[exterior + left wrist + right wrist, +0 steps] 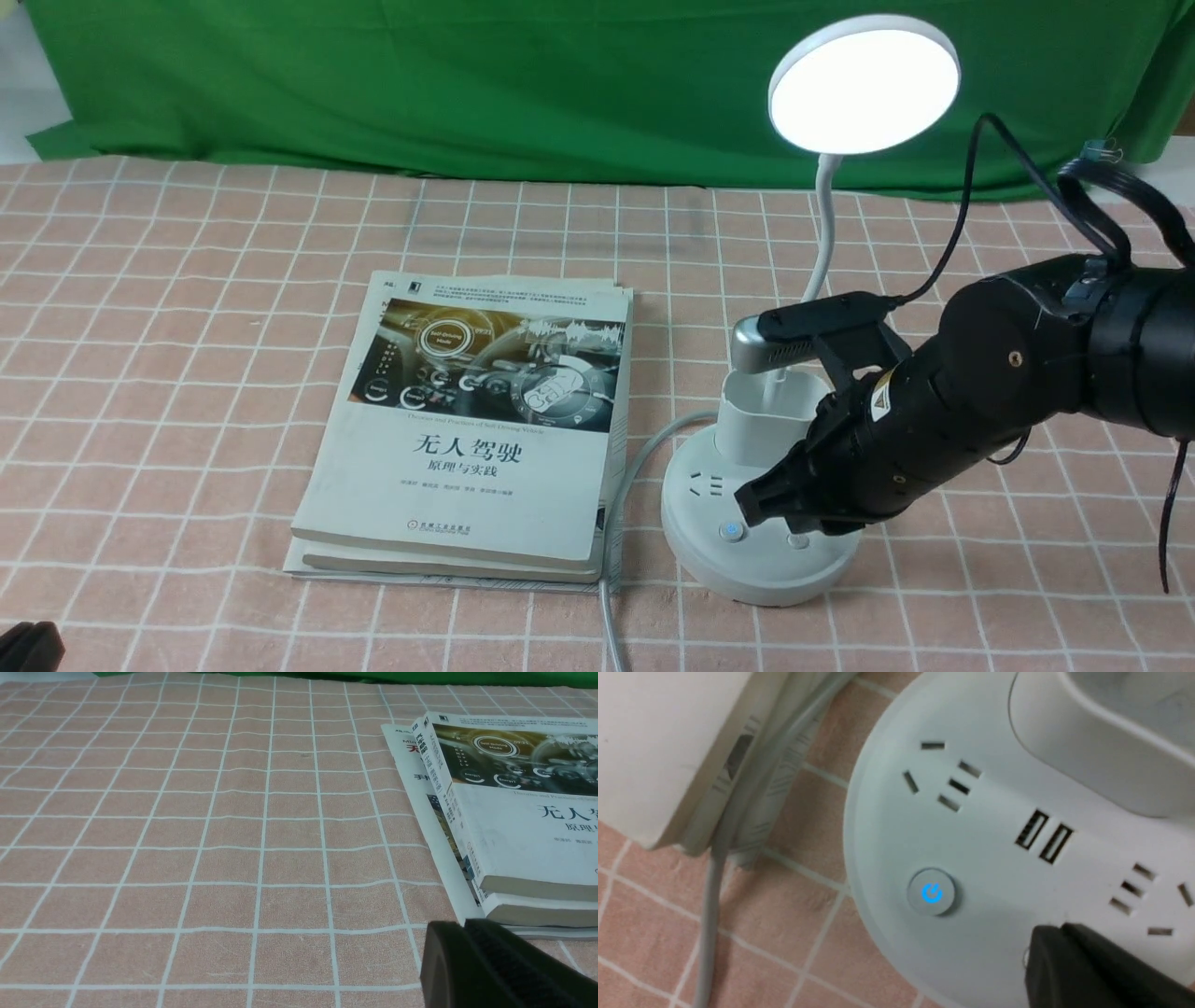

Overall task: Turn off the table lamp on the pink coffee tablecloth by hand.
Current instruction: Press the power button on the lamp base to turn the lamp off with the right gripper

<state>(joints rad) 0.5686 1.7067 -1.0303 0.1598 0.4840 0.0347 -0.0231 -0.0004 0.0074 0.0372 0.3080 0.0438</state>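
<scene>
The white table lamp stands on the pink gridded tablecloth (187, 308) at the right, its round disc head (864, 84) lit bright. Its round base (747, 551) carries sockets, a blue-lit power button (733, 532) and a second plain button (798, 539). My right gripper (761, 499) is shut, its black tip low over the base just behind the two buttons. In the right wrist view the shut tip (1048, 935) hovers over the base (887, 826) and mostly covers the second button, beside the blue-lit button (931, 892). My left gripper (455, 926) is shut and empty over the cloth (210, 835).
Two stacked books (476, 420) lie left of the lamp base, also in the left wrist view (514, 826). The lamp's grey cable (621, 504) runs between books and base toward the front edge. A green backdrop (420, 75) hangs behind. A white cup holder (761, 415) sits on the base.
</scene>
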